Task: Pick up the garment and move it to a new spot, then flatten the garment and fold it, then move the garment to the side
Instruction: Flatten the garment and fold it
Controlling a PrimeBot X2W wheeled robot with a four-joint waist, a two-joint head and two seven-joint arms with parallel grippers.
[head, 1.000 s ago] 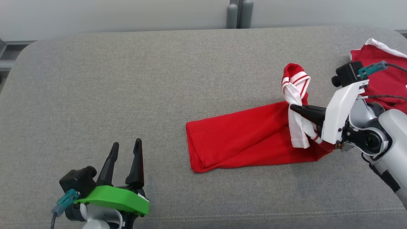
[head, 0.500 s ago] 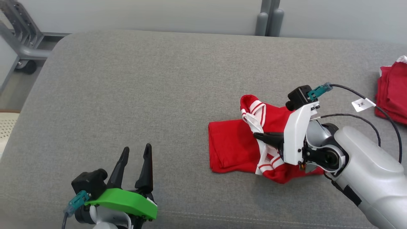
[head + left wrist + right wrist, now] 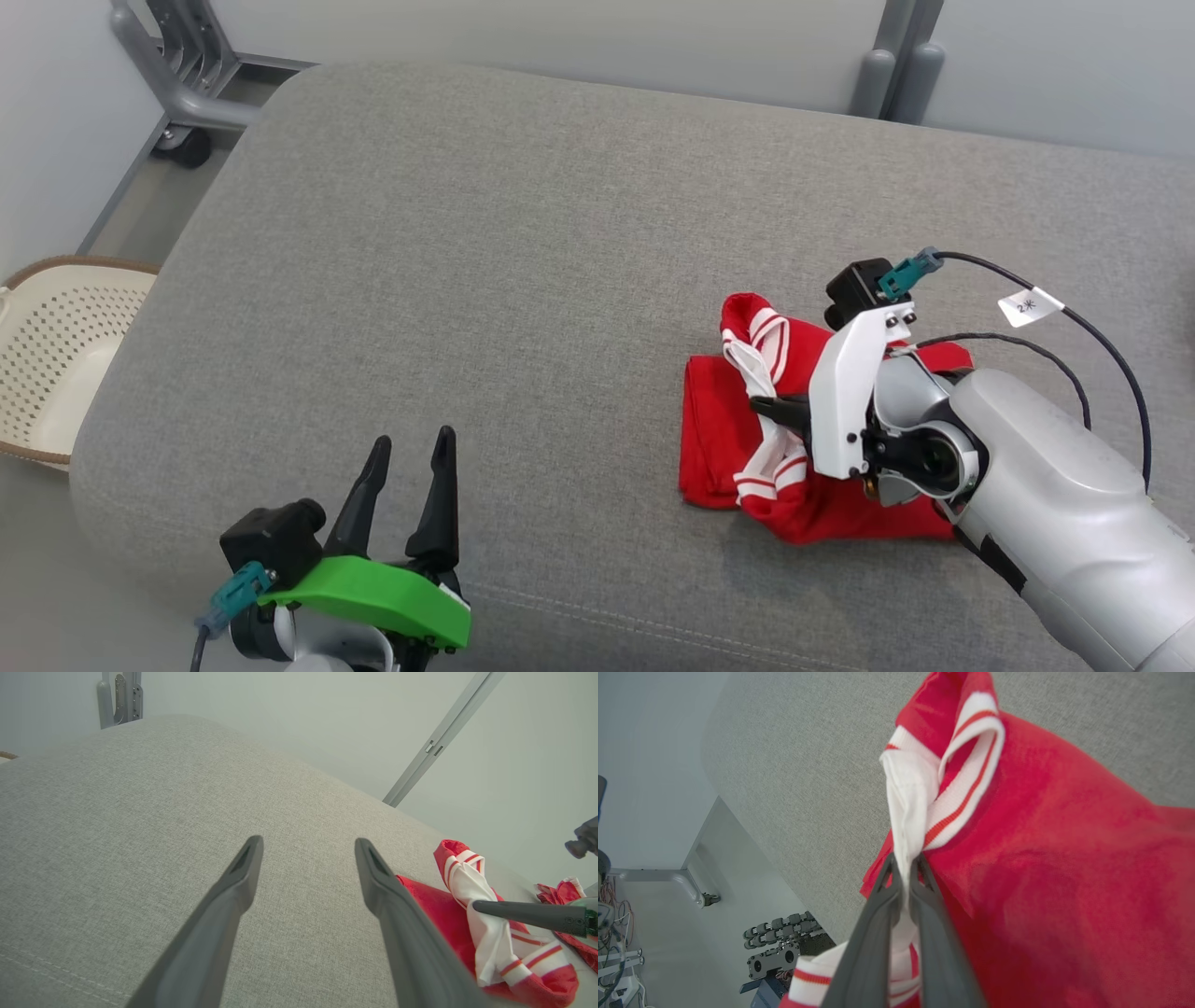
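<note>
Grey fabric cushion (image 3: 485,261) is the work surface, with a pale wall behind it. A grey metal frame (image 3: 201,114) on a caster stands at top left, and a cream perforated basket (image 3: 56,345) sits on the floor off the cushion's left edge.

The red garment (image 3: 714,429) lies bunched on the right half of the cushion, toward the near edge, folded over on itself. Its white red-striped trim (image 3: 775,471) is pulled up into a twisted loop above the red body.

The right gripper (image 3: 758,405) comes in from the right with fingers pointing left, low over the cloth. In the right wrist view the right gripper (image 3: 903,863) is clamped tight on the trim (image 3: 910,793), white fabric pinched between the two dark fingers, with the rest of the garment (image 3: 1064,858) hanging and spreading beyond. A black cable with a small white tag (image 3: 1027,306) runs off the wrist camera.

The left gripper (image 3: 411,462) is at the lower left, well apart from the garment, over bare cushion with its fingers spread wide and nothing between them. It has a green cover (image 3: 373,593) on its wrist. The left wrist view shows the same: the left gripper (image 3: 308,847) gapes over grey fabric, with the garment (image 3: 434,905) off to the right. A second bit of red cloth (image 3: 558,891) lies farther back; what it is cannot be told.
</note>
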